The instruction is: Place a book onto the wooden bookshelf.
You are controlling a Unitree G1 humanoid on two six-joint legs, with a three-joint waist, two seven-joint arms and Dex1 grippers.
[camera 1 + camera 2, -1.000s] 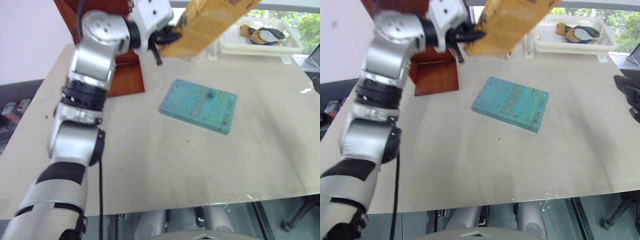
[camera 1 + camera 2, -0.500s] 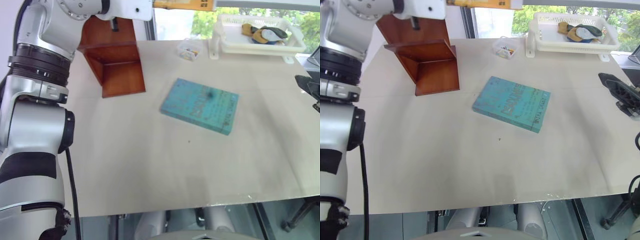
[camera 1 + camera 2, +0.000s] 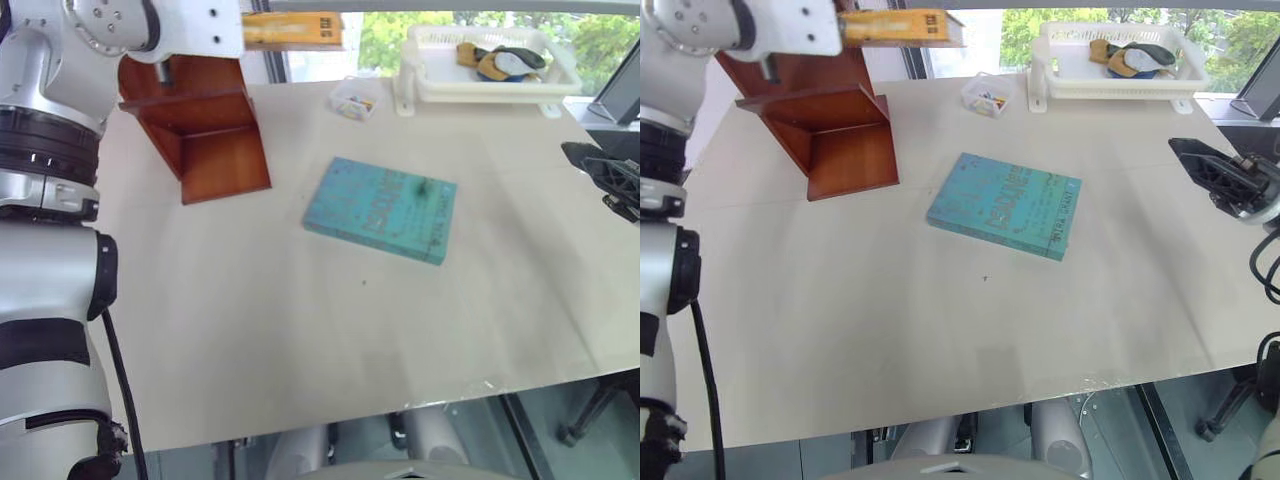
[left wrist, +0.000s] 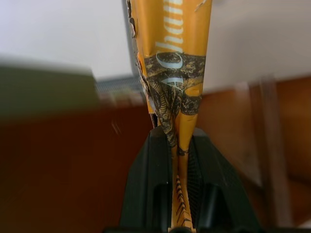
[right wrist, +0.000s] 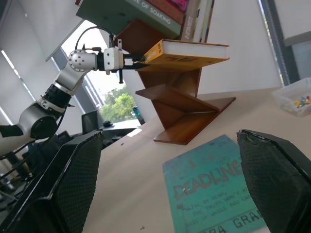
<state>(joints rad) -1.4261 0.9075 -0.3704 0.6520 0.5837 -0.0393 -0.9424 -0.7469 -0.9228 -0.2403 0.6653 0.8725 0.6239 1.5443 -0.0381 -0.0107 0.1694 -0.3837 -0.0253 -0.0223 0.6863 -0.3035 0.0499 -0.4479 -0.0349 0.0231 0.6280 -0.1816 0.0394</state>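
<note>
Your left gripper [image 4: 179, 194] has swung the book [image 3: 902, 27] from tilted to level (clamped tight) by the bookshelf's upper part; right gripper [image 5: 170, 184] spread wide.

A pale beige surface [image 3: 300, 340] fills the room's middle. Behind its far edge, windows [image 3: 1020, 20] let in daylight over green trees [image 3: 390, 30]. A white wall [image 4: 58, 29] stands at the left, and slatted blinds [image 5: 14, 82] hang beyond.
</note>
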